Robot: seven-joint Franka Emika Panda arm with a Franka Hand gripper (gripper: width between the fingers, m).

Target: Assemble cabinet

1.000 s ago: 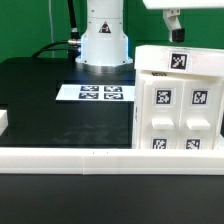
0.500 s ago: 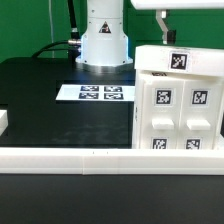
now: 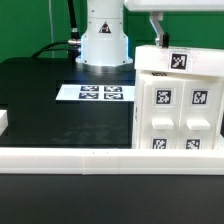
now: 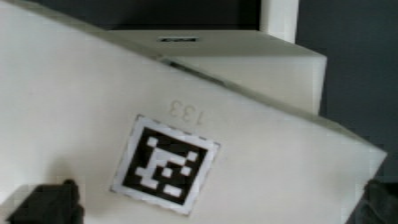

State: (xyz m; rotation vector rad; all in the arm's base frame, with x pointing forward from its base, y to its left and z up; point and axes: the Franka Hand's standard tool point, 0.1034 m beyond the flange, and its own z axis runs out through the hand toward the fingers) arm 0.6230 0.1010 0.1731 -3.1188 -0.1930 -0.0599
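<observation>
Black bench [image 3: 45, 95] with marker board [image 3: 100, 93] toward far edge. Tall white cabinet [image 3: 180, 105] at bench's near corner, exterior view's right. Gripper [image 3: 161, 33] above cabinet; open and empty.

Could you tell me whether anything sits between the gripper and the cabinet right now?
Nothing visible does. In the exterior view the gripper hangs right above the cabinet, with only a small open gap over its top edge. The wrist view shows bare cabinet surface and a tag directly ahead.
</observation>
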